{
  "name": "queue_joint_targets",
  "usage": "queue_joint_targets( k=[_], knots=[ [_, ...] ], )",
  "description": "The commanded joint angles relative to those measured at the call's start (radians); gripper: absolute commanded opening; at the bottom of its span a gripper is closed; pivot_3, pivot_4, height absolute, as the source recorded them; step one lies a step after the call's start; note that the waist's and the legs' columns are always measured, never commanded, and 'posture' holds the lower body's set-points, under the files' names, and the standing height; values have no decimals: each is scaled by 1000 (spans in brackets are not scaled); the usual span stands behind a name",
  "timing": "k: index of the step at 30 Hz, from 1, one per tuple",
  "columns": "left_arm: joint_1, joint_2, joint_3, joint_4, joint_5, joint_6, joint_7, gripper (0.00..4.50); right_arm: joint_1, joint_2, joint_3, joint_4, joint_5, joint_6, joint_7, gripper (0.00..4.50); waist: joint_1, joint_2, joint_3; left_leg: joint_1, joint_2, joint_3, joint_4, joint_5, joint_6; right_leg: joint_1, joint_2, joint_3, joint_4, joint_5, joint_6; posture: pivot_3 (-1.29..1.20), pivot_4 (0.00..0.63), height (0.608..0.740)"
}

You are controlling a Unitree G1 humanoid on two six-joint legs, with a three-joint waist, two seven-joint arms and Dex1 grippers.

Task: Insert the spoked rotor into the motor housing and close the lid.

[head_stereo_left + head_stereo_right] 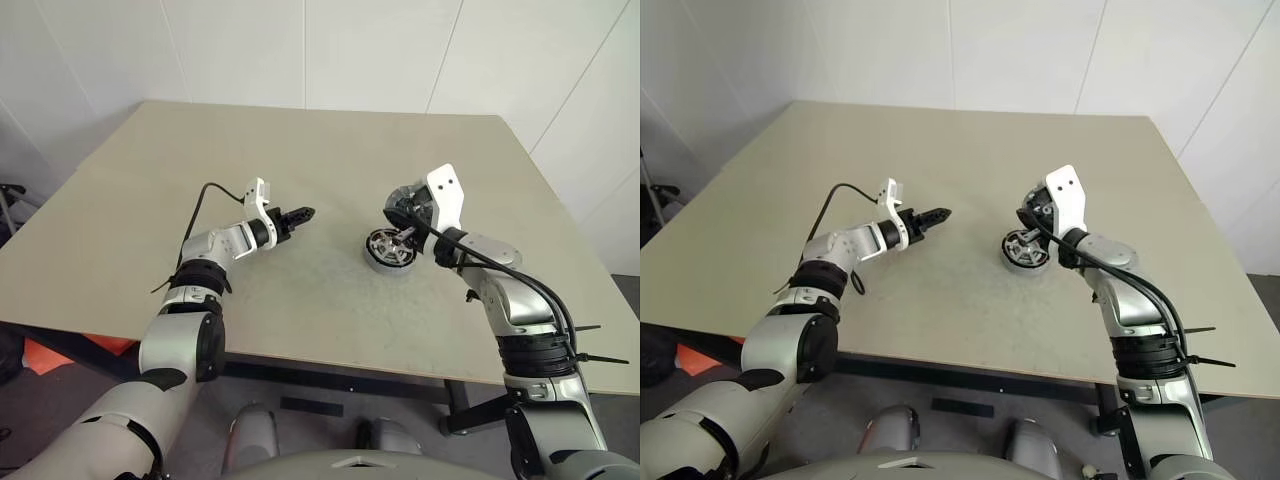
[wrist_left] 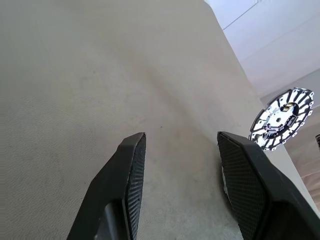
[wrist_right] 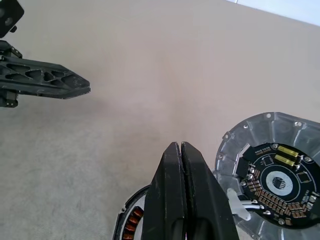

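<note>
The motor housing (image 1: 389, 252), a round grey puck, sits on the table right of centre; its copper windings (image 3: 131, 220) show just under my right fingers. A silver spoked wheel with a dark rim, the spoked rotor (image 1: 388, 245), shows in its top. The lid (image 3: 277, 180) is tilted up on edge over the housing's far side, against the side of my right gripper (image 3: 180, 146), which is shut with its fingers pressed flat together. The lid's segmented face (image 2: 282, 119) shows in the left wrist view. I cannot tell what holds the lid up. My left gripper (image 2: 181, 137) hovers open and empty to the housing's left.
The beige table (image 1: 300, 140) stretches bare behind and to the left of both arms. Its front edge lies close below my elbows, and white walls stand behind it. A black cable (image 1: 205, 200) loops off my left wrist.
</note>
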Motion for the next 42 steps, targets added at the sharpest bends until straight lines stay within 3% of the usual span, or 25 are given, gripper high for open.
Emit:
queue_joint_targets(
  k=[1, 9, 22, 34, 42],
  knots=[
    [-20, 6, 3, -19, -6, -16, -6, 2423, 18, 24, 12, 37, 8, 5, 1, 19, -1, 0, 0, 0, 0, 0, 0, 0, 0, 0, 0, 0, 0, 0, 0, 0, 0, 740],
    [-21, 13, 7, -16, -6, -19, -4, 2423, 22, 43, 20, 141, -28, -19, -26, 19, -2, 0, 0, 1, 0, 0, 0, 0, 0, 1, 0, 0, 0, 0, 0, 0, 0, 740],
    [-20, 9, 1, -9, -4, -23, -7, 2423, -32, -27, -32, 6, -1, 8, -20, 19, -2, 0, 0, 0, 0, 0, 0, 0, 0, 0, 0, 0, 0, 0, 0, 0, 0, 740],
    [-16, 11, 1, -17, -4, -19, -6, 2423, 28, 19, -6, 211, -41, -68, -24, 19, -2, 0, 0, 0, 0, 0, 0, 0, 0, 0, 0, 0, 0, 0, 0, 0, 0, 740],
    [-19, 12, 1, -12, -3, -22, -6, 2423, 1, 8, -27, 166, -29, -77, -20, 19, -2, 0, 0, 0, 0, 0, 0, 0, 0, 0, 0, 0, 0, 0, 0, 0, 0, 740]
  ],
)
